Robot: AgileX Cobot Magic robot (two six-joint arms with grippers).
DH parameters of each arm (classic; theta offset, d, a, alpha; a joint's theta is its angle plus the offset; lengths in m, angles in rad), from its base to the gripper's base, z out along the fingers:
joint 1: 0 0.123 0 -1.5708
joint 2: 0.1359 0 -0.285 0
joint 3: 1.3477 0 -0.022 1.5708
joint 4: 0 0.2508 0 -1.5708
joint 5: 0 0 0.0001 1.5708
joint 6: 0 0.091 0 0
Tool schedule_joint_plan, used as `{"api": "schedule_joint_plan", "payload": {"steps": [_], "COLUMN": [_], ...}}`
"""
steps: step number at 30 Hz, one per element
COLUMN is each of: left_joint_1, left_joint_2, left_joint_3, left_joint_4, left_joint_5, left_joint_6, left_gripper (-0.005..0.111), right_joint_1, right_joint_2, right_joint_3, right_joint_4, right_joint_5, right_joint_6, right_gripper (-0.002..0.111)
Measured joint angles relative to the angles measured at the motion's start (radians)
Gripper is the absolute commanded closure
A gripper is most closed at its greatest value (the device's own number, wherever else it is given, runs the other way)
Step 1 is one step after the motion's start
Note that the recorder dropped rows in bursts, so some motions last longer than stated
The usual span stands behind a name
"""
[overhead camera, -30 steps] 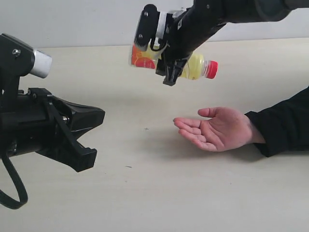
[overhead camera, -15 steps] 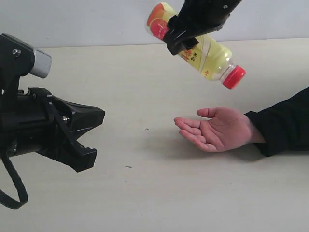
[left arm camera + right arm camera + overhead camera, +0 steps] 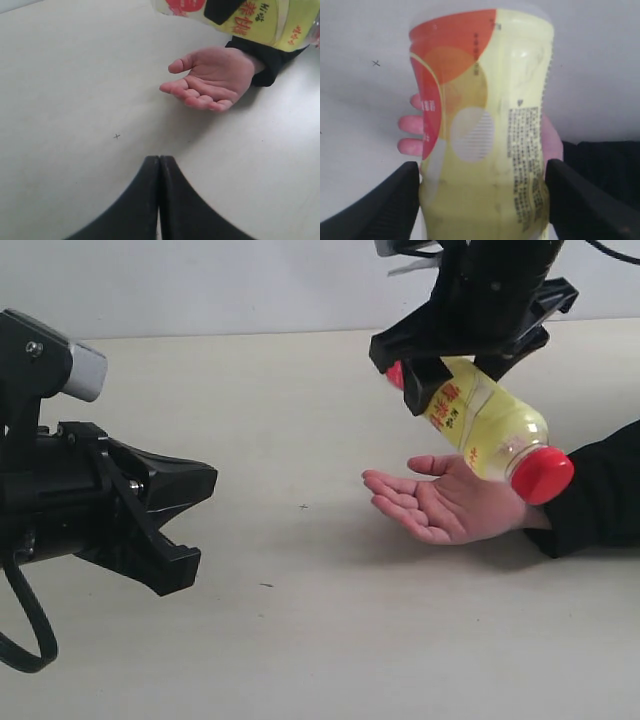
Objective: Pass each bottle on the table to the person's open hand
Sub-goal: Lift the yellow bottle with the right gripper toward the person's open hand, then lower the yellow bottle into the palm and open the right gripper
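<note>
**Bottle held over the palm**

Only the exterior view shows the red cap [image 3: 541,474], pointing toward 4 o'clock. The right wrist view shows the right hand [image 3: 465,365] spread wide, gripping the yellow-labelled bottle [image 3: 490,430] — the one bottle in sight — just over the person's open hand [image 3: 445,505], palm up on the surface [image 3: 300,640]. The left hand [image 3: 159,167] is closed and empty.

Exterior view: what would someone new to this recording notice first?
The yellow-labelled bottle with its red cap, tilted cap-down in the robot's right hand, hangs just over the person's open hand, which lies palm up at the right of the table. On the left, the robot's left hand looms large in the foreground, shut and empty.
</note>
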Motion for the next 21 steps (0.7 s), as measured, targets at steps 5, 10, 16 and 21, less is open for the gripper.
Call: {"api": "schedule_joint_plan", "payload": {"steps": [5,10,16,21], "left_joint_1": [0.000,0.000,0.000,0.000], "left_joint_2": [0.000,0.000,0.000,0.000], "left_joint_3": [0.000,0.000,0.000,0.000], "left_joint_4": [0.000,0.000,0.000,0.000], "left_joint_5": [0.000,0.000,0.000,0.000], "left_joint_6": [0.000,0.000,0.000,0.000], "left_gripper": [0.106,0.106,0.106,0.106], "right_joint_1": [0.000,0.000,0.000,0.000], "right_joint_2": [0.000,0.000,0.000,0.000], "right_joint_3": [0.101,0.205,0.272,0.286], "right_joint_4": [0.000,0.000,-0.007,-0.011], "right_joint_5": [-0.041,-0.156,-0.277,-0.304], "right_joint_6": [0.047,0.053,0.095,0.102], "right_gripper": [0.108,0.108,0.108,0.108]}}
